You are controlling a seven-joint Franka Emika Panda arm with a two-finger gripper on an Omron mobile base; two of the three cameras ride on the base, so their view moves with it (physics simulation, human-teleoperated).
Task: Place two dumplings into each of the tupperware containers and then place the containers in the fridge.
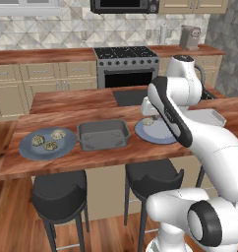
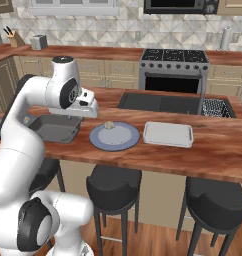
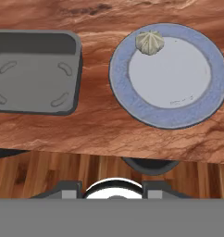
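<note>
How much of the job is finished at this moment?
Nothing looks done yet. The tupperware container lies empty on the counter. One dumpling sits on the near plate; three dumplings are on the far plate. The arm hangs above the counter, holding nothing visible. All filling and fridge steps remain.

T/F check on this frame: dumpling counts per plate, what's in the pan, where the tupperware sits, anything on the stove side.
1. The left plate holds three dumplings. True.
2. The middle plate holds two dumplings. False: one dumpling, near its far rim.
3. The dark pan has nothing in it. True.
4. The tupperware holds a dumpling. False: the one in the right base view holds none.
5. The tupperware sits between pan and middle plate. False: it lies on the counter on the plate's far side from the pan, in front of the sink.
6. The oven stands against the back wall. True.
</note>
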